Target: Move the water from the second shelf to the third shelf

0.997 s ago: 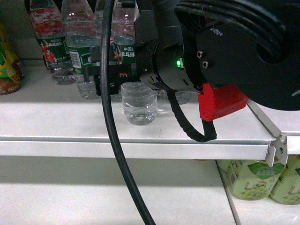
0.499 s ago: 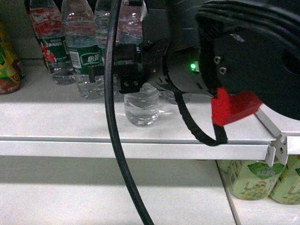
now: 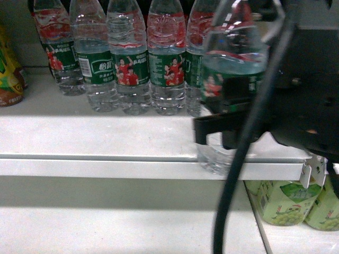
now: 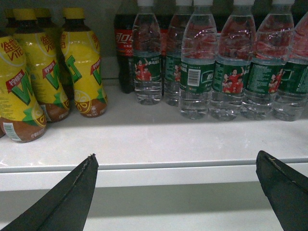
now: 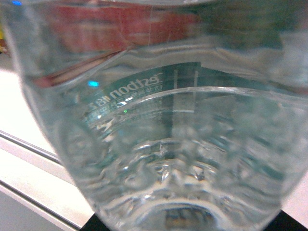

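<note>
I see a white shelf (image 3: 106, 143) with a metal front lip, carrying a row of water bottles (image 3: 130, 69) with green labels standing upright toward the back. At its left end, in my left wrist view, yellow drink bottles (image 4: 84, 67) stand upright, with a dark cola bottle (image 4: 124, 48) behind them. Below, a lower shelf (image 3: 106, 222) holds pale green bottles (image 3: 280, 203) at the right.

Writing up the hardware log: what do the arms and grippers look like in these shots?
Right arm: bulky matte-black housing with small screw holes, and a thick black cable hanging in front. Left gripper: two dark, tapered, wedge-shaped fingers with slightly frayed edges. No markings are legible.
</note>
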You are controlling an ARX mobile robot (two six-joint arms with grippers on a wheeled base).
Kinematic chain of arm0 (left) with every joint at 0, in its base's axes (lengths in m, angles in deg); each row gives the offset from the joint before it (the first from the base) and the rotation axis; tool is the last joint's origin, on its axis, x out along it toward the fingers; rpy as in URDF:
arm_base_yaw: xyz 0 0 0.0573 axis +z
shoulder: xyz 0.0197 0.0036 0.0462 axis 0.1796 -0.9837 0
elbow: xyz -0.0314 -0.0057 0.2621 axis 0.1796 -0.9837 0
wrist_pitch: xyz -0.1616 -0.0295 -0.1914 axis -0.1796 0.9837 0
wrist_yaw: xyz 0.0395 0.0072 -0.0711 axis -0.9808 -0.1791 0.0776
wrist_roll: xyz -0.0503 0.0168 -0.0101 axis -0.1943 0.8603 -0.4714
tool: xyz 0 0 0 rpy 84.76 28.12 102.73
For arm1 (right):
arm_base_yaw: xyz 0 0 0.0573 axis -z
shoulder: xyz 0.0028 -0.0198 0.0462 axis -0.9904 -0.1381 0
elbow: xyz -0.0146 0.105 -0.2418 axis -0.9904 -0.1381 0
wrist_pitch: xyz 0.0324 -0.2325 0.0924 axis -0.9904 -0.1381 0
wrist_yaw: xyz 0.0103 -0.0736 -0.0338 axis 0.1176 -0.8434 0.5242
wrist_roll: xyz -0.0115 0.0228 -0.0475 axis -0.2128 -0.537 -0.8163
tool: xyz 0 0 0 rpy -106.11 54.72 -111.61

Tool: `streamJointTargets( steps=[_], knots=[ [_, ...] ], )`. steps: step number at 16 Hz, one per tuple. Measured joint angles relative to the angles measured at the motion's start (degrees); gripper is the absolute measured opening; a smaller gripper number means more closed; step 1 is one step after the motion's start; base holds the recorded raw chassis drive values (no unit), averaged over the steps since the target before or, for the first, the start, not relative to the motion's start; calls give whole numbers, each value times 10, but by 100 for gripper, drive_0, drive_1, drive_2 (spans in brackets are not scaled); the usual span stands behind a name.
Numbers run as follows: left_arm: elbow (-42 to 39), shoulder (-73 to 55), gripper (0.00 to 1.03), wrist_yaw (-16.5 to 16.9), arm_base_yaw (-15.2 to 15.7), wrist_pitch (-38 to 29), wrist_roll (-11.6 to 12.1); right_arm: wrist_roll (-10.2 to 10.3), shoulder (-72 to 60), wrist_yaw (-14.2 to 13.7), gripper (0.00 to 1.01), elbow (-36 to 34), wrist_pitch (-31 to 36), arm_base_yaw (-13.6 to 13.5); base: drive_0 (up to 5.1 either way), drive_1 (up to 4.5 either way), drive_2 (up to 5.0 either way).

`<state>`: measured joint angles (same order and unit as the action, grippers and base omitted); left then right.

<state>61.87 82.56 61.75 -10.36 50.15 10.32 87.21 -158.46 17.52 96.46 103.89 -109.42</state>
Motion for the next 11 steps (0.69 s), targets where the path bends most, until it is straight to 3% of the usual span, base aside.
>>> streamJointTargets(
  steps=[3, 6, 11],
  knots=[
    [0, 0, 98, 0, 0, 0, 0, -2, 68, 4, 39, -80, 17, 52, 0, 0, 0],
    [0, 0, 98, 0, 0, 0, 0, 5, 134, 15, 39, -131, 0, 85, 0, 0, 0],
    [0, 0, 98, 0, 0, 0, 0, 15, 345, 49, 39, -180, -144, 189, 0, 0, 0]
  ],
)
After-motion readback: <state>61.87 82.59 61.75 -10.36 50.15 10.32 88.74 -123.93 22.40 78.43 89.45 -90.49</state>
